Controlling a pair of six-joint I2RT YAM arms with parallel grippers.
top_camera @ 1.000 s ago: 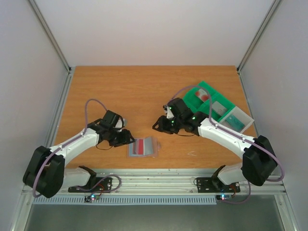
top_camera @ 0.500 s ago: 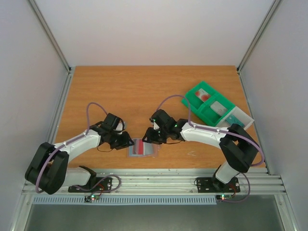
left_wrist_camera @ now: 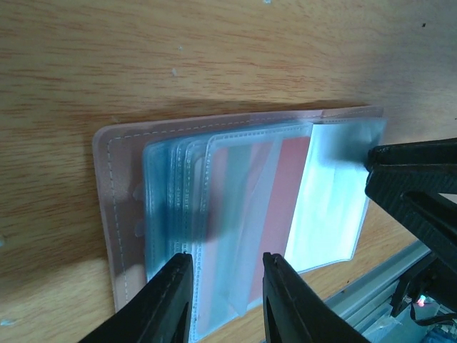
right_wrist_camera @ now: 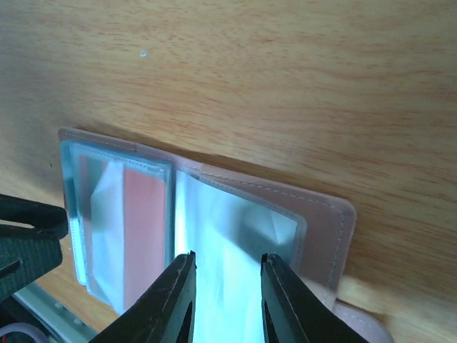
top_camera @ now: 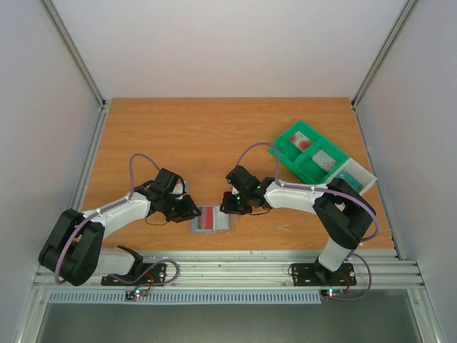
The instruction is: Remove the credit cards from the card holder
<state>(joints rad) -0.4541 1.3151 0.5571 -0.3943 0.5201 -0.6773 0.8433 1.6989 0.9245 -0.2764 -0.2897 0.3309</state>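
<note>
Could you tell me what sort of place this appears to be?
Probably a robotics lab test cell: plain white walls enclose a wooden tabletop, and the left arm and right arm are bolted to an aluminium rail.

You have nothing readable to go on here: the red card shows only as a plain block of colour behind the cloudy plastic sleeves of the card holder, with no number, name or logo that you can make out in either wrist view. From the top camera the card holder and the green tray on the bench are too small for you to tell any print or label on them.
</note>
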